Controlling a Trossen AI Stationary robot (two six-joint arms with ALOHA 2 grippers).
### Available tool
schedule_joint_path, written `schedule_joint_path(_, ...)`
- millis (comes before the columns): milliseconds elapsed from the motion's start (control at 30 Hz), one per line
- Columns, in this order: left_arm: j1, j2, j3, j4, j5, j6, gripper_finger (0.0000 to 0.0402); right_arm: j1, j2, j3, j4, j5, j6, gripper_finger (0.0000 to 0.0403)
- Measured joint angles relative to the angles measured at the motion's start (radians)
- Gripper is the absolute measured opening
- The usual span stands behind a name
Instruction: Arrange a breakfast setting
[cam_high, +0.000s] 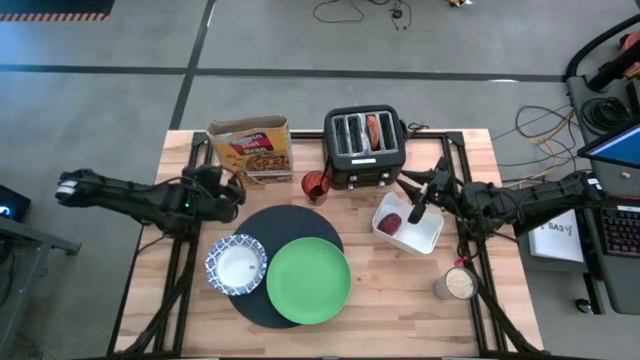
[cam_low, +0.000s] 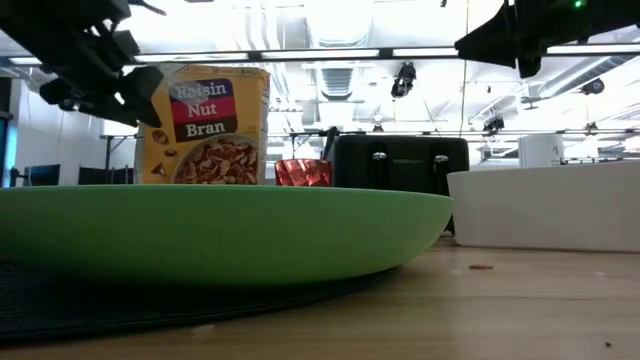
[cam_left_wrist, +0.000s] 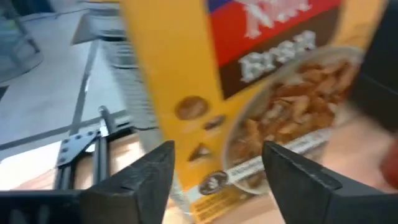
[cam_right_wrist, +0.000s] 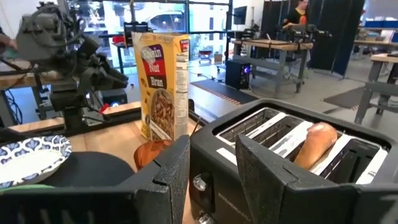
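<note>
My left gripper (cam_high: 232, 192) hangs wide open and empty by the cereal box (cam_high: 250, 150), while my right gripper (cam_high: 425, 190), half open and empty, waits over the tray (cam_high: 425, 238) near the toaster (cam_high: 364, 148).

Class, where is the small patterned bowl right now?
In the high view, the patterned bowl sits on the black mat's left edge, touching the green plate's left side.
</note>
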Motion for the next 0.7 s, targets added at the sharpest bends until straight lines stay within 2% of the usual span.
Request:
schedule_joint_path(167, 0.031, -0.05, -0.001, -0.044, -0.019, -0.01, 0.0253, 0.0, 0.002, 0.0, -0.021, -0.001, 0.015, 0.0121)
schedule_joint_path(300, 0.042, -0.095, -0.002, -0.046, -0.072, 0.028, 0.0245, -0.002, 0.002, 0.0, -0.024, 0.0, 0.004, 0.0121)
schedule_joint_path(500, 0.041, -0.131, -0.003, -0.038, -0.067, 0.082, 0.0229, -0.002, 0.002, 0.0, -0.024, 0.0, -0.003, 0.0121)
schedule_joint_path(700, 0.044, -0.131, -0.021, 0.065, -0.087, 0.213, 0.0224, -0.002, 0.002, 0.0, -0.024, 0.0, -0.012, 0.0121)
